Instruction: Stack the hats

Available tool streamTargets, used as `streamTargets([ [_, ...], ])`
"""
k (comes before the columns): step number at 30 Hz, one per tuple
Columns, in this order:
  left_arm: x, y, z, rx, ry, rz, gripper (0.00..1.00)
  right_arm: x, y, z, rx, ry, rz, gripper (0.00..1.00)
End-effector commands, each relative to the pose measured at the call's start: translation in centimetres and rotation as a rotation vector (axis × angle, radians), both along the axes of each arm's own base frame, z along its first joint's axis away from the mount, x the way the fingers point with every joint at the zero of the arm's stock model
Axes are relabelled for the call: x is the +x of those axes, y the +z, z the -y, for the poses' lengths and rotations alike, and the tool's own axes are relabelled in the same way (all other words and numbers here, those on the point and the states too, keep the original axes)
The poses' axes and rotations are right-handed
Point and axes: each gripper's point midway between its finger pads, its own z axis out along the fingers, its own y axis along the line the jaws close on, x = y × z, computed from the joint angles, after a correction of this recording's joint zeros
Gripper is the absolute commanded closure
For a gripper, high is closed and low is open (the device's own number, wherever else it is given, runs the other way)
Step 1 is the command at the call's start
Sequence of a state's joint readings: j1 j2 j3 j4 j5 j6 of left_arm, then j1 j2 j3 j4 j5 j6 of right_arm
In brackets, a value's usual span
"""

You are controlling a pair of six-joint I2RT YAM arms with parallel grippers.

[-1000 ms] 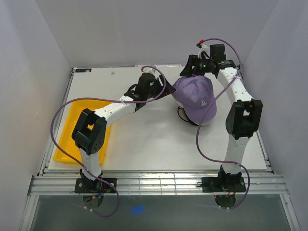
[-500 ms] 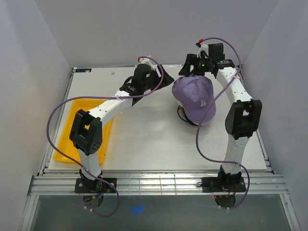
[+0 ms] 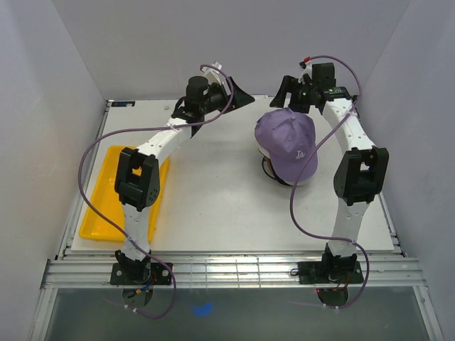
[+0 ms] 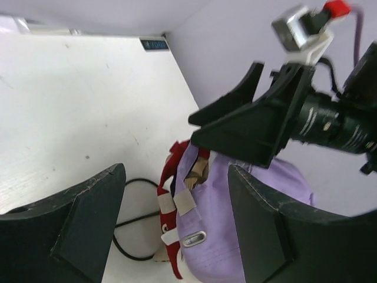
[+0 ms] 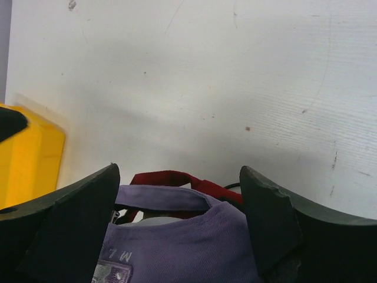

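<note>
Lavender cap (image 3: 288, 141) sits crown-up on the desk (image 3: 213, 206), nested over the red cap (image 4: 166, 188) so the pile holds itself; right hand (image 3: 288, 96) just behind it and left hand (image 3: 240, 98) behind-left both hang released, gripping nothing, so placement looks finished.

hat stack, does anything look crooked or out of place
Only slightly. The lavender cap sits on top, but the rear strap of the red cap pokes out from under its back edge, so they are not nested flush. Nothing spilled or damaged.
</note>
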State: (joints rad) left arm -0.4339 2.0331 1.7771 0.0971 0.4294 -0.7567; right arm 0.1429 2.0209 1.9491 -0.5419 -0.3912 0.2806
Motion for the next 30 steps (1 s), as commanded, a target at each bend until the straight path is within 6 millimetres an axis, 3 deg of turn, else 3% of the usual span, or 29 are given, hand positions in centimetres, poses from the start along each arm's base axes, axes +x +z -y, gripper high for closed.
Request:
streamTargets([
  [1, -2.4, 0.0, 2.6, -0.03, -0.205, 0.032, 0.2, 1.0, 2.8, 0.9, 0.035, -0.069, 0.04, 0.12],
  [3, -2.6, -0.7, 3.1, -0.028, -0.242, 0.03, 0.2, 1.3, 2.7, 1.6, 0.039, -0.106, 0.029, 0.12],
  [8, -3.1, 0.1, 3.6, -0.043, -0.306, 0.086, 0.2, 1.6, 2.9, 3.0, 0.047, -0.161, 0.015, 0.11],
  [22, -2.5, 1.0, 5.0, -0.083, -0.37, 0.124, 0.2, 1.6, 2.8, 3.4, 0.034, -0.167, -0.006, 0.1],
  [30, -2.8, -2.4, 7.4, -0.035, -0.422, 0.086, 0.2, 1.2, 2.3, 3.6, 0.015, -0.168, -0.013, 0.1],
])
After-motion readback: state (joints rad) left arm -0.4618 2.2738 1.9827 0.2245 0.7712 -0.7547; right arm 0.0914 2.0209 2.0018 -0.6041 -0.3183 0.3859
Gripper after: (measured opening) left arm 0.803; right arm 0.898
